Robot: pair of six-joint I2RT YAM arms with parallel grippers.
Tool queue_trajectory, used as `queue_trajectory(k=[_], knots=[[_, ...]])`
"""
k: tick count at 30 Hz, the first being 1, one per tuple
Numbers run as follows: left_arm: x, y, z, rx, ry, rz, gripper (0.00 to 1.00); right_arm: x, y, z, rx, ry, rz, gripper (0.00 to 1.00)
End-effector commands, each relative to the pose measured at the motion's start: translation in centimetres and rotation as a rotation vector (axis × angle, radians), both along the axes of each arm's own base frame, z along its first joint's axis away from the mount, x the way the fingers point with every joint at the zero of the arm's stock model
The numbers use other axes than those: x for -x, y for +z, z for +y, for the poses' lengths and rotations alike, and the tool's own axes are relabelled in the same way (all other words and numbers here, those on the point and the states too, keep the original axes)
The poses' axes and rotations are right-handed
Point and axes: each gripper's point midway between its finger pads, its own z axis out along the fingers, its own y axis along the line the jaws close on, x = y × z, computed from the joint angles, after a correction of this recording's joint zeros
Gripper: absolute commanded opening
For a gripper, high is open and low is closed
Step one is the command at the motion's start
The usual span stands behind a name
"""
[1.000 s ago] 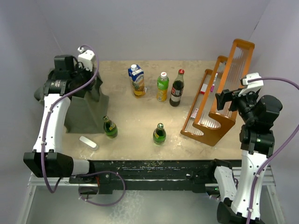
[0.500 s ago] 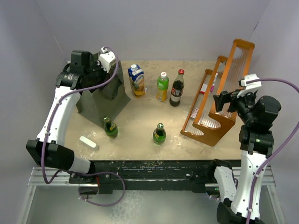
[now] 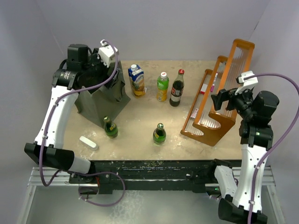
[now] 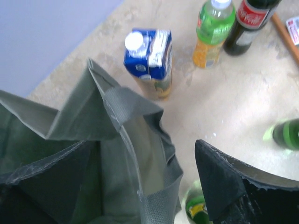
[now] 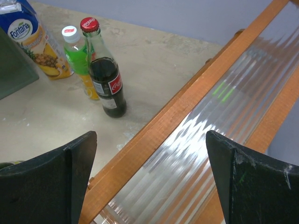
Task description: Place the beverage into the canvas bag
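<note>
Two spread pincers, nothing clamped: the left pincer (image 4: 142,149) over the dark olive-green boxy canvas bag (image 3: 100,100), the right pincer (image 5: 150,140) by the orange wooden rack (image 3: 204,132).
The left fingers straddle the bag's rim, with the fabric between them unpinched. Just beside the bag's near foot, a small green glass bottle (image 3: 110,127) stands upright on the beige surface (image 3: 135,116). A blue juice carton (image 3: 136,80), also upright, stands near the bag's far-right side. Both look nearer the left arm; the right pincer is well apart.
</note>
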Motion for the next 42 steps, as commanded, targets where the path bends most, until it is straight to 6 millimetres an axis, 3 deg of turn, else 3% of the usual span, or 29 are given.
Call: queue_trajectory(k=[1, 12, 19, 28, 36, 42], knots=[[-0.4, 6.3, -2.4, 0.090, -0.045, -0.160, 1.00, -1.0, 1.4, 0.4, 0.039, 0.067, -0.039, 1.00], [-4.2, 6.6, -8.4, 0.068, -0.153, -0.175, 0.99, -3.6, -1.8, 0.2, 0.074, 0.123, -0.016, 1.00], [-7.9, 3.6, -10.9, 0.055, -0.142, -0.076, 0.99, -3.0, -3.5, 0.8, 0.060, 0.148, -0.025, 1.00], [-11.3, -1.3, -11.4, -0.005, -0.079, 0.024, 0.99, -2.0, -4.0, 1.2, 0.066, 0.156, -0.051, 1.00], [-12.6, -5.8, -10.3, -0.101, -0.024, 0.104, 0.99, -1.7, -4.6, 1.3, 0.071, 0.159, -0.046, 1.00], [-12.9, -8.5, -10.7, -0.110, -0.036, 0.151, 0.99, -1.5, -4.9, 1.1, 0.084, 0.150, -0.049, 1.00]])
